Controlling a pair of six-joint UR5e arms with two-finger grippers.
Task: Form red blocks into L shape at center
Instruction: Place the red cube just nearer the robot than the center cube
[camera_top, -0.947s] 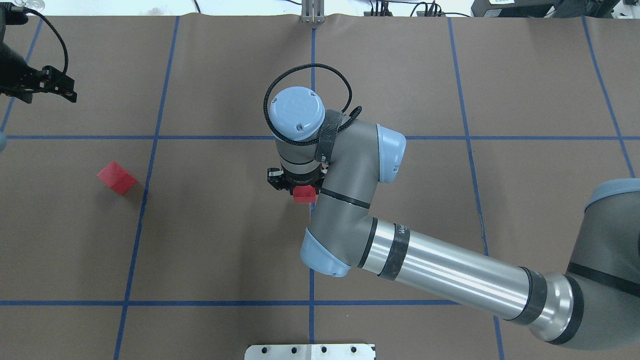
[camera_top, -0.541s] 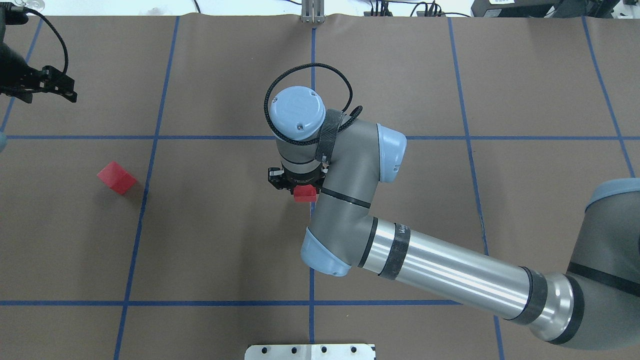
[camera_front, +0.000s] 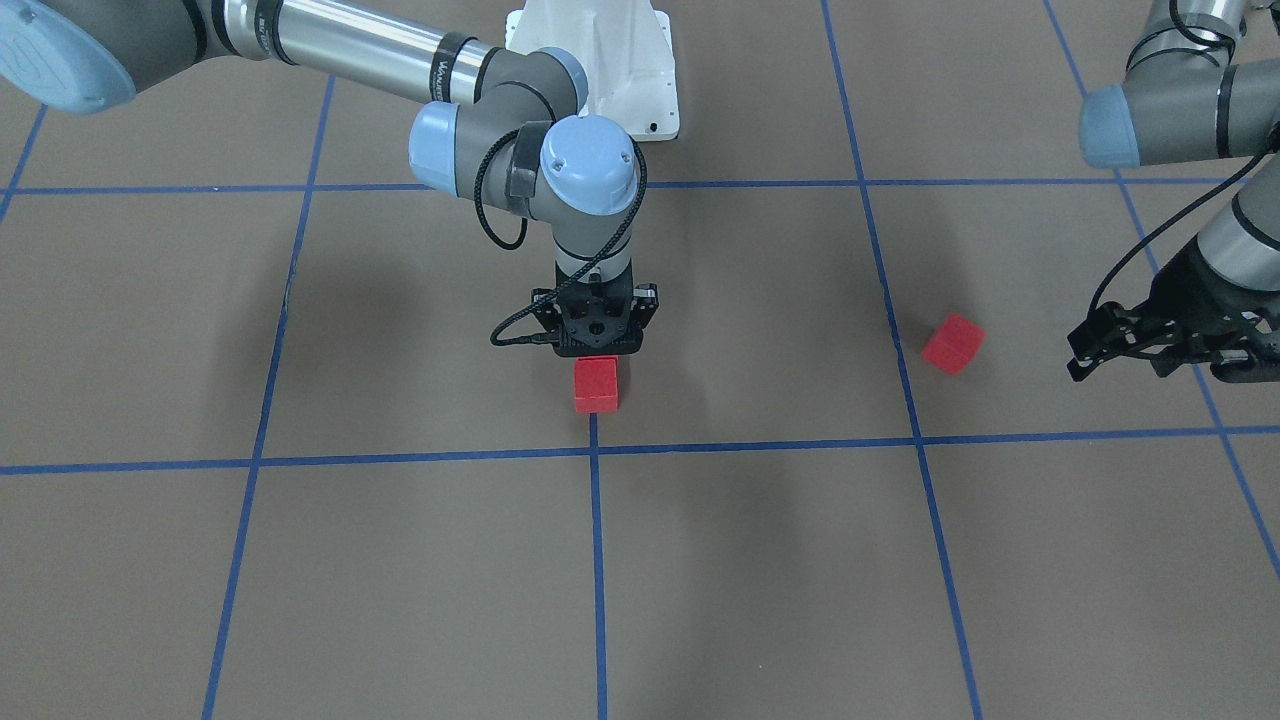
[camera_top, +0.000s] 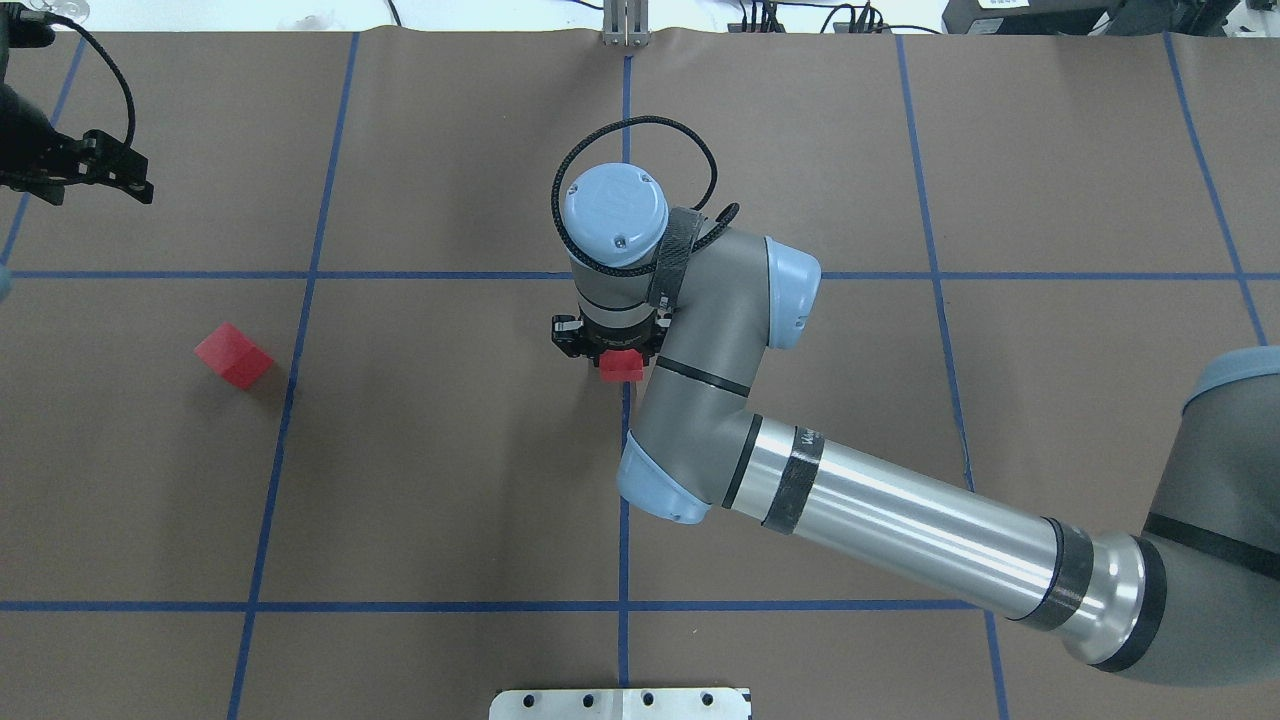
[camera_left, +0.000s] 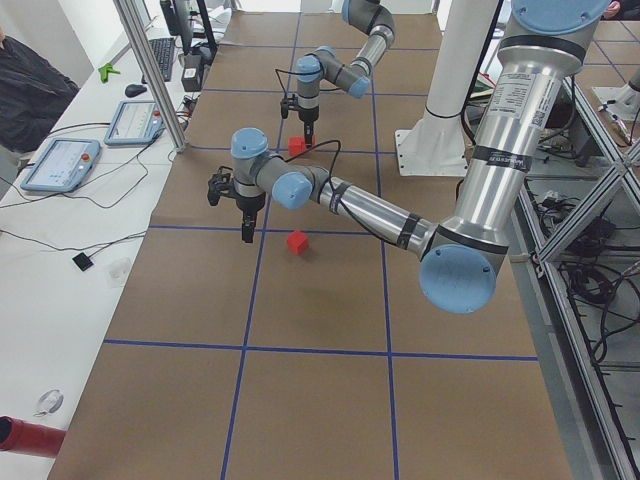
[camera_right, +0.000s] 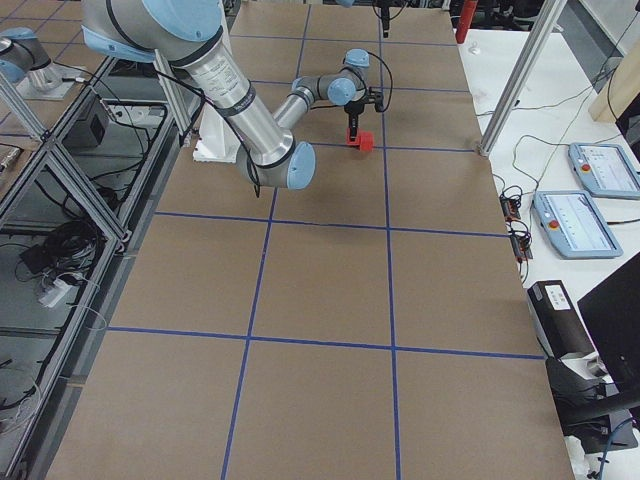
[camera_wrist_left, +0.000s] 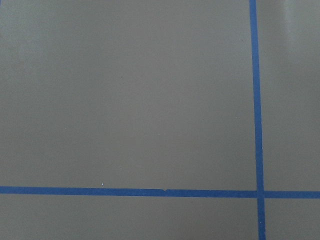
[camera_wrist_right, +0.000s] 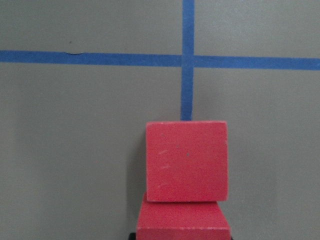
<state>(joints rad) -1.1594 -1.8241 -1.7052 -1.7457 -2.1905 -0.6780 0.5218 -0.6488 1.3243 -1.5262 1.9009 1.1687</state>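
Note:
My right gripper points straight down, shut on a red block, which also shows at the bottom edge of the right wrist view. A second red block lies on the floor right in front of it, on the blue line just short of the center crossing. I cannot tell whether the two touch. The third red block lies alone at the left, turned askew. My left gripper hovers beyond it, empty, jaws apparently apart.
The brown floor carries a blue tape grid. The white robot base stands at the near edge. A metal post foot sits at the far edge. The left wrist view shows only bare floor and a tape crossing.
My right gripper has moved a little forward and right, toward the center crossing, carrying its red block along. The left arm and the lone block have not moved.

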